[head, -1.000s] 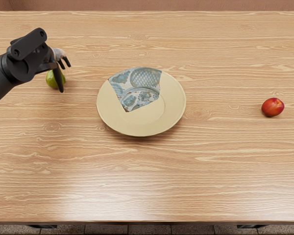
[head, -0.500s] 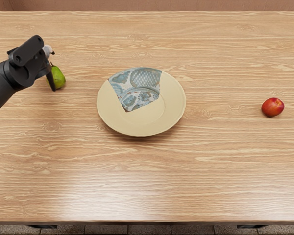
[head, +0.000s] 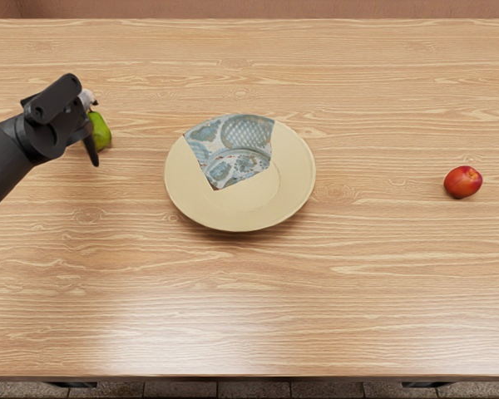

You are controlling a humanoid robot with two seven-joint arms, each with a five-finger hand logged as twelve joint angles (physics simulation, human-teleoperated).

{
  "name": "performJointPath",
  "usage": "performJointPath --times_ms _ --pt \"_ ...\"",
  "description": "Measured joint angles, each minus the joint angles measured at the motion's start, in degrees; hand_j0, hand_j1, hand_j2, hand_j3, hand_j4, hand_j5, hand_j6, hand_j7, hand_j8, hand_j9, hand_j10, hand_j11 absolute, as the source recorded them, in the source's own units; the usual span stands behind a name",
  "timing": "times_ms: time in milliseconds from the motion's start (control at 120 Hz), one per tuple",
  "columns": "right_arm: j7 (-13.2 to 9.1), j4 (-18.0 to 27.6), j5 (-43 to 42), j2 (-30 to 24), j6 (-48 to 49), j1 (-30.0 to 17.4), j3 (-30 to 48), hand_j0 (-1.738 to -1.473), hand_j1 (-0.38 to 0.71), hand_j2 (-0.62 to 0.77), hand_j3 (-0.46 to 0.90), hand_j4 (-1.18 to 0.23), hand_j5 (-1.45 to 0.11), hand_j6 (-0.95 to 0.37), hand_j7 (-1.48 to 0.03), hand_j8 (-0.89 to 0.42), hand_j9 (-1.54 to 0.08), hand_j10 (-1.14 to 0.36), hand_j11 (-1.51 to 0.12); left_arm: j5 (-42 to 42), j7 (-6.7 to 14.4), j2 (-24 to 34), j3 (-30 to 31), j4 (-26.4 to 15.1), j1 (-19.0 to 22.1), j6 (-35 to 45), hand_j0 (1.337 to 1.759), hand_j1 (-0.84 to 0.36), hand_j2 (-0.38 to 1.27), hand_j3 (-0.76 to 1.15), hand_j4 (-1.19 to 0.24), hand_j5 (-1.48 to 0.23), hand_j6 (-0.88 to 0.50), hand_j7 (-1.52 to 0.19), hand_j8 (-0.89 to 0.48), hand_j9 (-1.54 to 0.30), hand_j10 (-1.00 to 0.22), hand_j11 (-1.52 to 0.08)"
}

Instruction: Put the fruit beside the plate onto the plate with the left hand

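Observation:
A green pear (head: 101,131) lies on the table left of the plate (head: 293,179), a round beige plate with a blue-patterned section on its upper left. My left hand (head: 88,131) comes in from the left edge and covers the pear's left side. It is open: one dark finger (head: 91,151) hangs straight down in front of the fruit, and I see no closed grasp. Only part of the pear is hidden behind the hand. The right arm does not show.
A red apple-like fruit (head: 463,181) sits far to the right, well away from the plate. Bare wooden tabletop (head: 249,299) stretches toward the front edge.
The left hand drew back to the left off the pear, then came back to the right over it. The pear stayed in place on the table.

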Motion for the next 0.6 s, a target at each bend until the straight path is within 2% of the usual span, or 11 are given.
performJointPath --times_ms 142,192,325,367,508,533,600 --pt "0.0 0.0 0.0 0.0 0.0 0.1 0.0 -1.658 -0.35 0.0 0.0 0.0 0.0 0.0 0.0 0.0 0.0 0.0 0.0 0.1 0.0 -0.7 0.6 0.0 0.0 -0.3 1.658 0.19 0.03 0.0 -0.14 -0.17 -0.01 -0.17 -0.14 -0.17 -0.14 -0.17" --pt "0.0 0.0 0.0 0.0 0.0 0.1 0.0 -1.658 -0.35 0.0 0.0 0.0 0.0 0.0 0.0 0.0 0.0 0.0 0.0 0.0 0.0 -0.8 1.1 -0.1 -0.2 -1.0 1.658 0.17 0.03 0.0 -0.16 -0.19 -0.06 -0.2 -0.15 -0.2 -0.15 -0.2" --pt "0.0 0.0 0.0 0.0 0.0 0.1 0.0 -1.658 -0.35 0.0 0.0 0.0 0.0 0.0 0.0 0.0 0.0 0.0 0.0 0.0 0.1 -0.7 1.6 -0.1 -0.8 -3.2 1.658 0.11 0.04 0.0 -0.21 -0.26 -0.02 -0.27 -0.21 -0.27 -0.21 -0.26" --pt "0.0 0.0 0.0 0.0 0.0 0.1 0.0 -1.658 -0.35 0.0 0.0 0.0 0.0 0.0 0.0 0.0 0.0 0.0 0.0 0.1 0.1 -0.7 1.7 -0.2 -0.9 -3.9 1.658 0.09 0.05 0.0 -0.18 -0.28 0.0 -0.29 -0.22 -0.29 -0.22 -0.29" --pt "0.0 0.0 0.0 0.0 0.0 0.1 0.0 -1.658 -0.35 0.0 0.0 0.0 0.0 0.0 0.0 0.0 0.0 0.0 0.0 0.1 0.2 -0.5 1.7 -0.3 -1.0 -5.5 1.658 0.04 0.06 0.0 -0.05 -0.32 0.12 -0.33 -0.1 -0.34 -0.28 -0.34" --pt "0.0 0.0 0.0 0.0 0.0 0.1 0.0 -1.658 -0.35 0.0 0.0 0.0 0.0 0.0 0.0 0.0 0.0 0.0 0.0 -0.1 0.2 -0.4 1.7 -0.3 -1.1 -5.9 1.658 0.03 0.06 0.0 -0.04 -0.33 0.13 -0.35 -0.1 -0.35 -0.29 -0.35" --pt "0.0 0.0 0.0 0.0 0.0 0.1 0.0 -1.658 -0.35 0.0 0.0 0.0 0.0 0.0 0.0 0.0 0.0 0.0 0.0 -0.7 0.4 -0.4 1.8 -0.4 -1.9 -7.1 1.658 0.0 0.06 0.0 -0.17 -0.36 0.03 -0.38 -0.19 -0.38 -0.3 -0.38"
